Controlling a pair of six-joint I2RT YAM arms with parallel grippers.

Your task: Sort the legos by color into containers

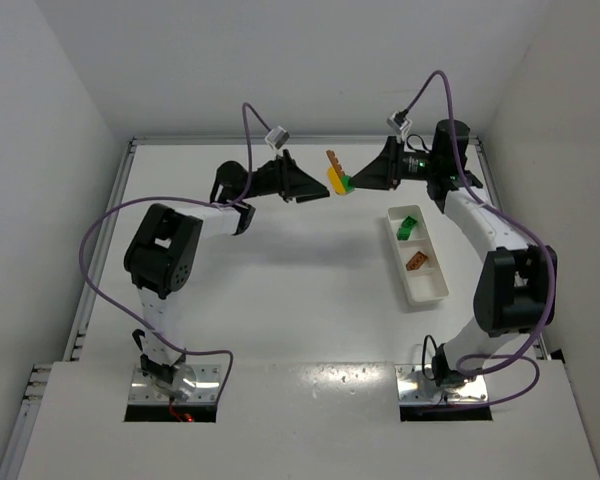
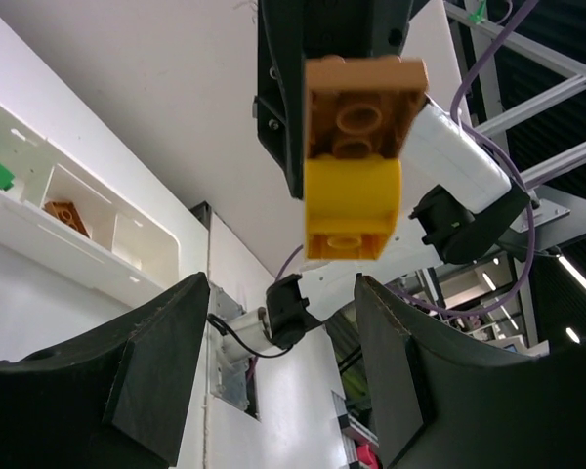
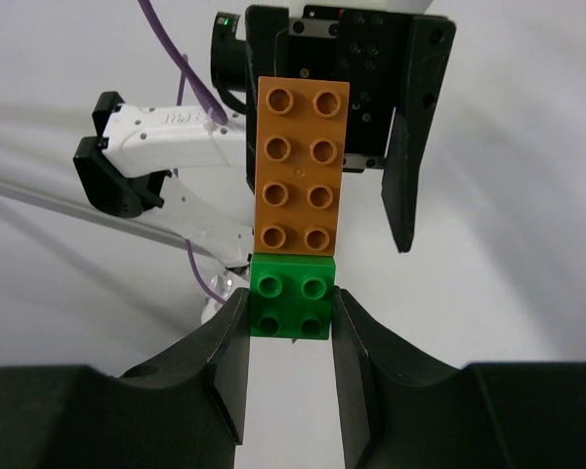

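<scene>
Our right pincer (image 3: 289,315) clamps the green brick (image 3: 291,293) of an unsplit stack (image 1: 336,178) above the tabletop's (image 1: 280,290) far edge; our left pincer (image 2: 281,327) stands apart. The tray (image 1: 428,289) holds three bricks (image 1: 417,261); we judge yellow unsorted.

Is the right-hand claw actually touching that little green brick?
Touching. In the right wrist view the right gripper presses against both sides of the green brick.

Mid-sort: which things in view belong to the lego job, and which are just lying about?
Job:
- right fingers, shut on the green brick of a stack with an orange-brown brick and yellow brick
- left fingers, open
- white tray, holding two green pieces and an orange-brown piece

Not job:
- purple cables, rig wiring
</scene>
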